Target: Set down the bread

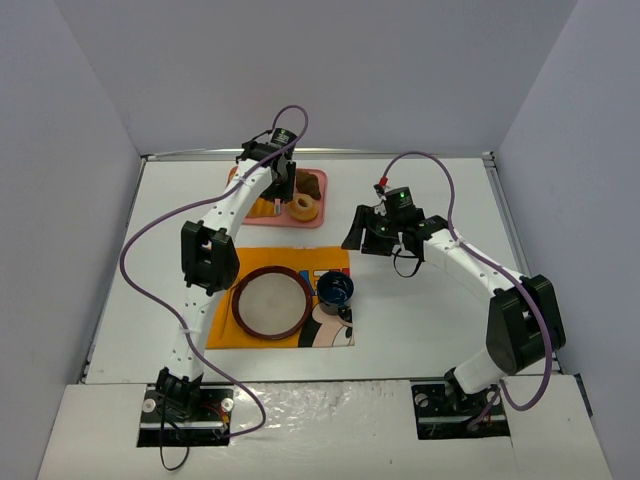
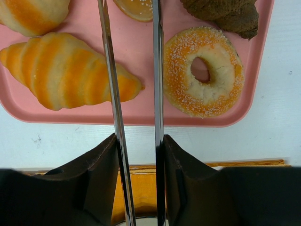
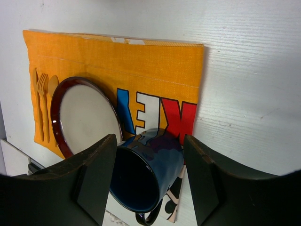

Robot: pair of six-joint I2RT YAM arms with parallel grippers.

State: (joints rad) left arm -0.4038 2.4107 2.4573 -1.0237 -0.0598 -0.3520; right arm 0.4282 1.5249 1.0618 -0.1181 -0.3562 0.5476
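Note:
A pink tray [image 2: 141, 113] holds pastries. The bread [image 2: 135, 7], a smooth golden-orange bun, shows only partly at the top edge, between the tips of the metal tongs [image 2: 158, 70]. My left gripper [image 2: 138, 141] is shut on the tongs and hovers over the tray's near edge [image 1: 285, 218]. In the top view the left gripper [image 1: 279, 185] hides the bread. The dark-rimmed plate [image 1: 271, 302] sits on the orange placemat [image 1: 222, 322]. My right gripper [image 1: 366, 238] is open and empty, above the table right of the tray.
On the tray lie a striped croissant [image 2: 66, 70], a sugared ring doughnut [image 2: 207, 70], a dark brown pastry [image 2: 225, 14] and another striped roll [image 2: 28, 14]. A blue mug [image 3: 150, 174] stands on the placemat right of the plate [image 3: 84, 117].

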